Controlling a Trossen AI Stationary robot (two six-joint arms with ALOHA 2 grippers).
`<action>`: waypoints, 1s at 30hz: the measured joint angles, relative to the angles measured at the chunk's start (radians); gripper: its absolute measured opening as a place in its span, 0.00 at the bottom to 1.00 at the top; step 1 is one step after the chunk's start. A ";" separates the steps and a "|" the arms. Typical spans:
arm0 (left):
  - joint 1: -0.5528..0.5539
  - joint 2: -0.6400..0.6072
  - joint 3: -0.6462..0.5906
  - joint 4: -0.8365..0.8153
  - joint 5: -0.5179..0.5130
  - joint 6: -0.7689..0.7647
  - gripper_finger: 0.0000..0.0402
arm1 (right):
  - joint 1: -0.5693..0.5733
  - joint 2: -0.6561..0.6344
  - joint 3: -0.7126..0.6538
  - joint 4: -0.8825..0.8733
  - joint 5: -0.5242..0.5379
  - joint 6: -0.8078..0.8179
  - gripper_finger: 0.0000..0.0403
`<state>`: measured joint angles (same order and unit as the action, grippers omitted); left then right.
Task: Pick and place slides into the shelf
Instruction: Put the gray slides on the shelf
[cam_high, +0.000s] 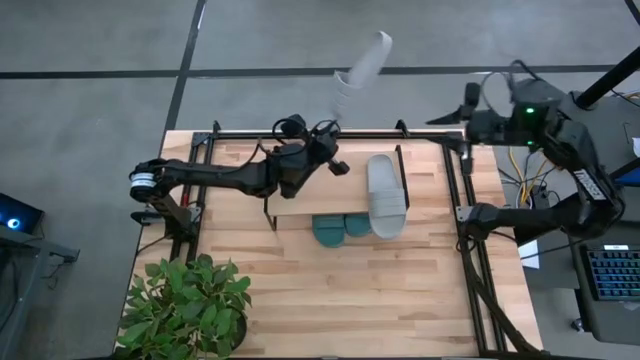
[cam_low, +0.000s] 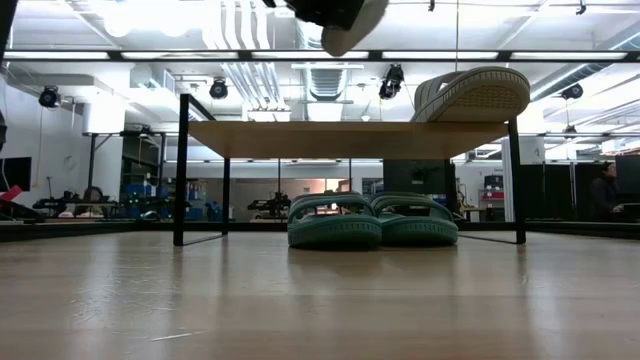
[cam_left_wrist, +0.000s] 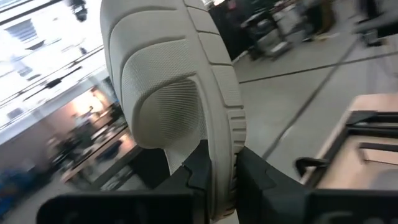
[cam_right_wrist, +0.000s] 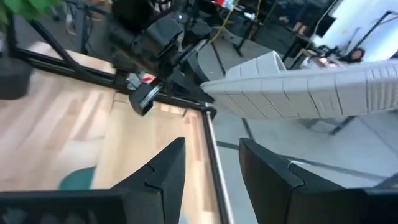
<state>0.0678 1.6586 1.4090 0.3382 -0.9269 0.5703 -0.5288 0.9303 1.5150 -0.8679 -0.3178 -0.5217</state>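
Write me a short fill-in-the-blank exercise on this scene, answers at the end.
1. The left gripper holds a pale ____ foam slide in the air.
2. The two teal green foam slides sit ____ the light wooden shelf.
3. The other pale foam slide lies ____ the shelf's top board.
4. The right gripper has its fingers ____.

Answers: grey; under; on; open

Robotics lab; ceiling ducts (cam_low: 250, 75) (exposed), cluttered workbenches (cam_low: 90, 205)

Shelf (cam_high: 300, 207) bears one grey slide (cam_high: 385, 195).
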 joint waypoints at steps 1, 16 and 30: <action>0.003 0.007 0.008 0.002 -0.021 0.001 0.04 | 0.021 0.013 -0.002 0.019 0.017 -0.011 0.35; 0.017 0.189 0.070 0.266 -0.230 0.381 0.04 | 0.191 0.241 0.037 0.172 0.268 -0.197 0.49; 0.017 0.188 0.073 0.303 -0.186 0.387 0.04 | 0.148 0.363 0.161 0.217 0.322 -0.283 0.59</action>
<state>0.0849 1.8465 1.4822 0.6408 -1.1126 0.9572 -0.3806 1.2929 1.6763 -0.6509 0.0045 -0.8047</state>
